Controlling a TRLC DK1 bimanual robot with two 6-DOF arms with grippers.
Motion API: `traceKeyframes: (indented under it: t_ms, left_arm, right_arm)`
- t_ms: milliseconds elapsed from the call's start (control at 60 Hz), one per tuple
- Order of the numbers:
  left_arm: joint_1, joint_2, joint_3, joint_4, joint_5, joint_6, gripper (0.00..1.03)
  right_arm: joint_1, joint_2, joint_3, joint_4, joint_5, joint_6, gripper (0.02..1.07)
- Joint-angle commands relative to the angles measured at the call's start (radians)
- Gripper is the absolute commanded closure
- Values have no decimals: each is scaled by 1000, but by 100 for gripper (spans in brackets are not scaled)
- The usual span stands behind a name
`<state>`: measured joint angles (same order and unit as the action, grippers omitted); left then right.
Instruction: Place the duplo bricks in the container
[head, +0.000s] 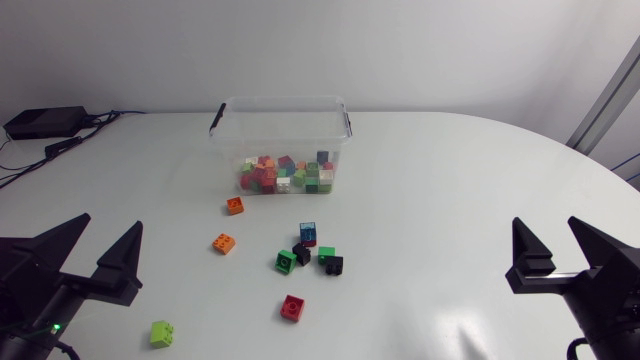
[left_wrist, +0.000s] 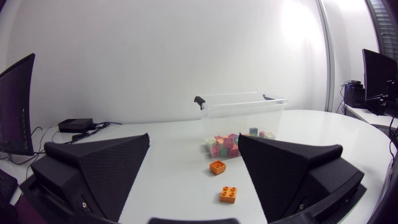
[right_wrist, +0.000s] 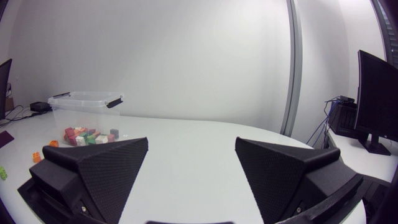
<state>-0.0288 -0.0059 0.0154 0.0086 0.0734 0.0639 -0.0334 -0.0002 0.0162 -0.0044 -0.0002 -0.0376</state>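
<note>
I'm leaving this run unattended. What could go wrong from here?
The black brick, green brick and blue brick sit crowded together, so grasping one may shove or catch a neighbour. The container has tall walls; a brick carried low could hit its rim.

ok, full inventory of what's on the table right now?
container: 1, clear with black handles, far middle of table
mixed-colour bricks: many, assorted, inside container
orange bricks: 2, orange, loose before container's left end
teal brick: 1, teal, centre cluster
black bricks: 2, black, same cluster
green bricks: 2, green, same cluster
red brick: 1, red, nearer than cluster
lime brick: 1, lime, nearest edge, left side
black box: 1, black, far left corner
left tool: 1, black, open, empty
right tool: 1, black, open, empty
</note>
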Motion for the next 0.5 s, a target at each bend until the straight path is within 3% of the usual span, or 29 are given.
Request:
traceKeyframes:
  t_ms: [0, 483]
  left_arm:
    - [-5, -8, -17, 10, 5, 4, 4]
    - [17, -9, 26, 14, -1, -22, 5]
  right_arm:
    - [10, -6, -18, -2, -4, -8, 6]
    - [-7, -7, 2, 20, -7, -12, 6]
